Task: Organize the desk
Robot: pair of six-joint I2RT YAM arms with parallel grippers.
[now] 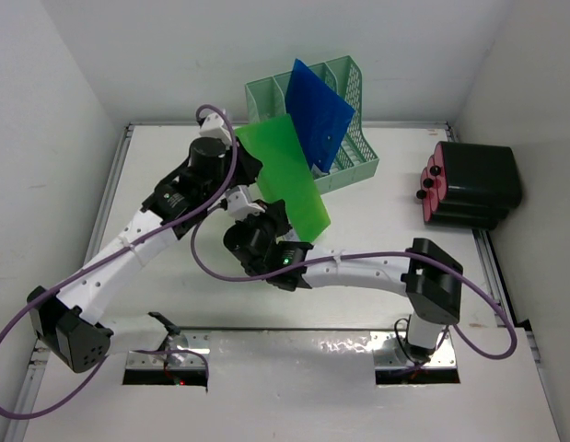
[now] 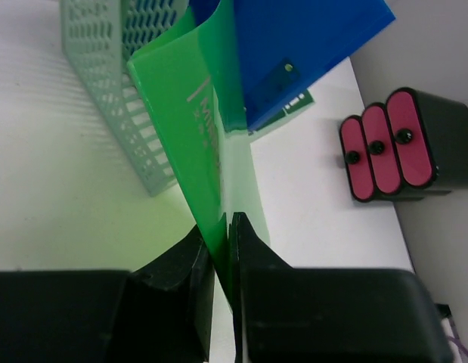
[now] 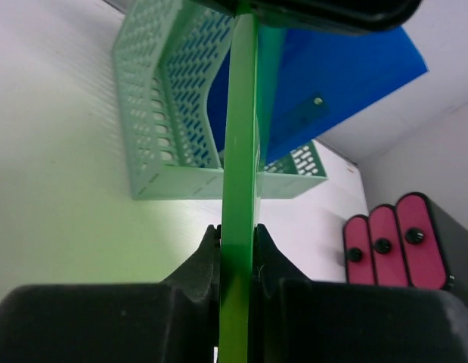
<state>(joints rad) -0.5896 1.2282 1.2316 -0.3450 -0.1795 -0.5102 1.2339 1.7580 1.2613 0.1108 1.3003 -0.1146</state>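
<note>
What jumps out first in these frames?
A bright green translucent plastic folder held over the white desk, clamped by both the left gripper and right gripper. Behind it, a blue plastic folder leans in the mint-green slotted file rack; a black box with pink fronts sits far right.

Overhead above desk (image 1: 386, 212) — wrist views close, sharing rack (image 2: 97, 76).
</note>
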